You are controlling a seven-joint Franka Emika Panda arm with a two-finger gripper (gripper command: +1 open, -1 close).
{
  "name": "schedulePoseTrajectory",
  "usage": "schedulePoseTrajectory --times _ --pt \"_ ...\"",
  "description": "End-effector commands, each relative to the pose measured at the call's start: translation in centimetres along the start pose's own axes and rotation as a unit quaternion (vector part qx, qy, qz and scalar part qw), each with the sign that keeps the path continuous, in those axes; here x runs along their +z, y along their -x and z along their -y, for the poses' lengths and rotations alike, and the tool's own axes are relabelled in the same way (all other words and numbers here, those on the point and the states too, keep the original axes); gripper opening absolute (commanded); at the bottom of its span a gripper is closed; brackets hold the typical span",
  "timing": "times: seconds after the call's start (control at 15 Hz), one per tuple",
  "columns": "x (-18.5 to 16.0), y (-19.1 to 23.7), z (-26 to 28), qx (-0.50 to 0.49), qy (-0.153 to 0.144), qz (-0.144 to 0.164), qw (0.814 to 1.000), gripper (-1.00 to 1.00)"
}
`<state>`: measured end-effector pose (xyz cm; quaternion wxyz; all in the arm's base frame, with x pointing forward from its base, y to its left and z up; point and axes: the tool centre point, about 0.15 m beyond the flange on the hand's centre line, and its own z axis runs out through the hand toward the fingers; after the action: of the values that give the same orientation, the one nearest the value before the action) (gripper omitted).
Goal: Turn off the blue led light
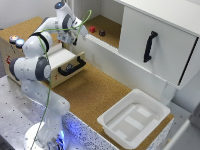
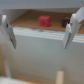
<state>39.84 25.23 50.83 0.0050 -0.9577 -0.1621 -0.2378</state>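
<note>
- At the exterior view's far left, on top of a wooden box (image 1: 10,52), the blue led light (image 1: 20,43) is seen as a small round dome with a pale glow.
- Just beside it, toward the left edge, a second round dome (image 1: 13,38) coloured red-orange is set on the same box top.
- Lower on the box, a drawer (image 1: 70,64) with a black handle (image 1: 72,68) is shown pulled out.
- The white arm's gripper (image 1: 71,34) is held above the cork surface (image 1: 95,90), near the open white cabinet (image 1: 150,30) and well apart from the blue led light.
- In the wrist view, the gripper (image 2: 39,31) is shown released, its two fingers (image 2: 70,29) spread wide with nothing between them.
- Beyond the fingers, a red block (image 2: 45,21) and a small dark object (image 2: 65,22) are seen on a brown shelf (image 2: 30,21); both are blurred.
- The same red block (image 1: 92,29) and dark object (image 1: 102,33) are found on the cabinet's shelf in the exterior view.
- A black handle (image 1: 149,46) is mounted on the cabinet's sliding door.
- At the exterior view's lower right, a white tray (image 1: 107,121) rests on the cork surface.
- A blue-violet glow (image 1: 62,134) is visible at the arm's pedestal.
</note>
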Motion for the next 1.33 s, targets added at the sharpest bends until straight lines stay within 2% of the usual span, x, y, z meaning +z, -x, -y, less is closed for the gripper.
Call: schedulePoseTrajectory --times 0.0,0.13,0.33,0.47,0.6,0.73,0.8,0.87,1.07,1.2,1.27 --pt "-4.7 1.6 11.3 -0.179 0.003 0.151 0.972 1.0" --pt "-7.2 2.6 16.3 -0.274 0.009 0.2 0.94 1.0" --pt "-9.2 4.1 22.4 -0.356 -0.019 0.229 0.906 1.0" --pt "-10.2 5.5 26.6 -0.398 -0.072 0.25 0.88 1.0" --pt "-11.4 6.5 30.1 -0.425 -0.13 0.257 0.858 1.0" --pt "-11.5 7.8 32.4 -0.451 -0.149 0.254 0.842 1.0" --pt "-11.2 8.5 32.9 -0.456 -0.151 0.249 0.841 -1.0" --pt "-10.8 9.1 33.2 -0.469 -0.131 0.242 0.839 -1.0" --pt "-9.8 10.6 33.7 -0.474 -0.131 0.212 0.844 -1.0" --pt "-9.6 11.4 34.0 -0.472 -0.128 0.178 0.854 -1.0" --pt "-8.9 11.8 33.9 -0.453 -0.15 0.184 0.859 -1.0"
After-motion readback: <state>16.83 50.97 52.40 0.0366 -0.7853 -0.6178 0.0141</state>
